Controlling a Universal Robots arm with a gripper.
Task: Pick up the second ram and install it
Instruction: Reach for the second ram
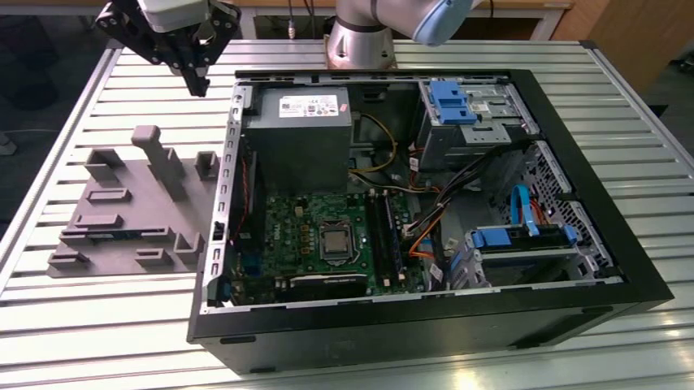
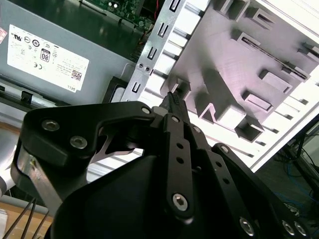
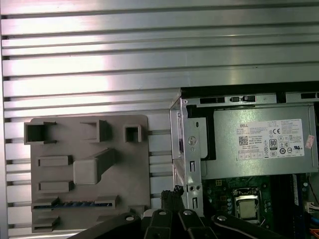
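I am hovering my gripper (image 1: 200, 85), jaws together and empty, near the grey fixture (image 1: 141, 211), which is holding the second ram (image 3: 75, 203) on edge, seemingly to leave its top graspable.

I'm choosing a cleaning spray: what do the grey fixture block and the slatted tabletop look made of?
The fixture block is likely matte grey plastic, perhaps printed: dull, uniform, no glints. The tabletop is probably bare aluminium with a brushed finish: long ribbed slats throwing bright reflections.

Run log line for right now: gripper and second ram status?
gripper: shut, empty, hovering near fixture block | second ram: lying in fixture block, not gripped
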